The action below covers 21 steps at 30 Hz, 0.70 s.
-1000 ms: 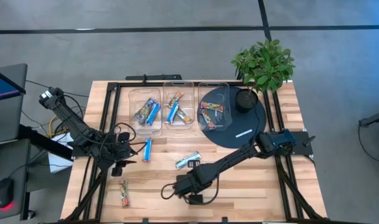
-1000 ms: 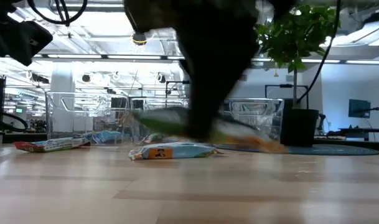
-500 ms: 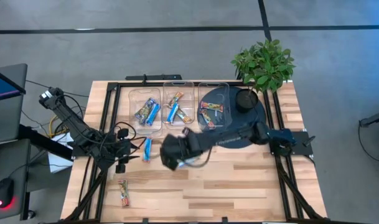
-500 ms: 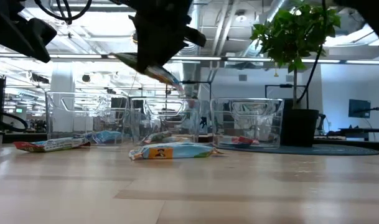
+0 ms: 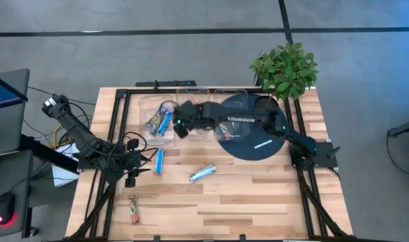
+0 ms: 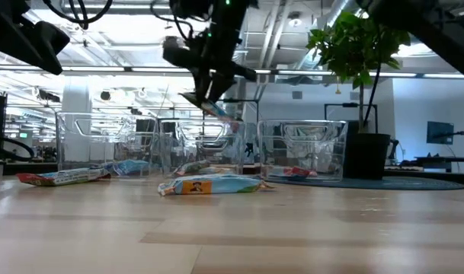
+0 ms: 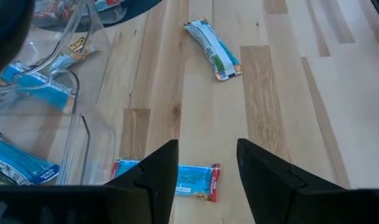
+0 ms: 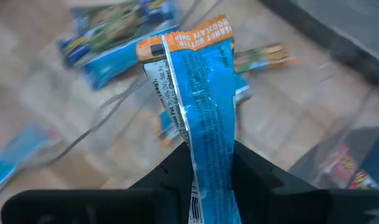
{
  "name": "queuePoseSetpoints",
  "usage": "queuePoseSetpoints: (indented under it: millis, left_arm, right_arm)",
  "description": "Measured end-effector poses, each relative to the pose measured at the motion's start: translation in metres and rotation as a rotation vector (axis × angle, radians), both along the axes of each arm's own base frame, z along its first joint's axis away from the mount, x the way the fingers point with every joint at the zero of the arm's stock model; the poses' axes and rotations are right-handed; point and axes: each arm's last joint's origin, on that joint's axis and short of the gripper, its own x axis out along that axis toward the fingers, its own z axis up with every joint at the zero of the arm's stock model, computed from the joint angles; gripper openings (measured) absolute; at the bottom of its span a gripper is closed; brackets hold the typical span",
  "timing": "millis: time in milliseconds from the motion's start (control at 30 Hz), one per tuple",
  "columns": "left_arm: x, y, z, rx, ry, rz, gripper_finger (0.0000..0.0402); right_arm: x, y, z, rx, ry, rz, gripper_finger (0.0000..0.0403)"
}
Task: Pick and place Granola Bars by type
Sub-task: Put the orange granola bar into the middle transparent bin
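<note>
Open wood spreads from three to six o'clock of the silvery-green bar [image 5: 202, 173], while at twelve o'clock the three clear bins [image 5: 193, 113] form a wall with the right arm [image 5: 258, 124] stretched across them, and the plant [image 5: 285, 68] blocks the one o'clock corner.

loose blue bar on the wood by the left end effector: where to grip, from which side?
Blue bar lies flat, so come from straight above and pinch across its narrow width at mid-length. Left end effector is open, gap along the bar's length; probably turn the wrist a quarter first. Right end effector holds another bar over the bins.
</note>
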Motion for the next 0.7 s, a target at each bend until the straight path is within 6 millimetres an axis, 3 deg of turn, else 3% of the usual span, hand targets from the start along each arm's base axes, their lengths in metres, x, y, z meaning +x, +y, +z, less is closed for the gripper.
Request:
queuePoseSetpoints:
  millis: [267,467,700]
  left_arm:
    - [0.0,0.0,0.0,0.0,-0.001,0.002,0.0159]
    - [0.0,0.0,0.0,0.006,-0.007,0.008,0.0159]
    - [0.0,0.0,0.0,0.003,-0.007,0.01,0.0159]
  right_arm:
    - [-0.004,-0.034,0.0,-0.013,0.013,-0.034,0.0082]
    - [-0.002,-0.036,-0.005,-0.043,0.052,0.042,0.0098]
    - [0.002,-0.037,-0.003,-0.062,0.021,0.062,0.0157]
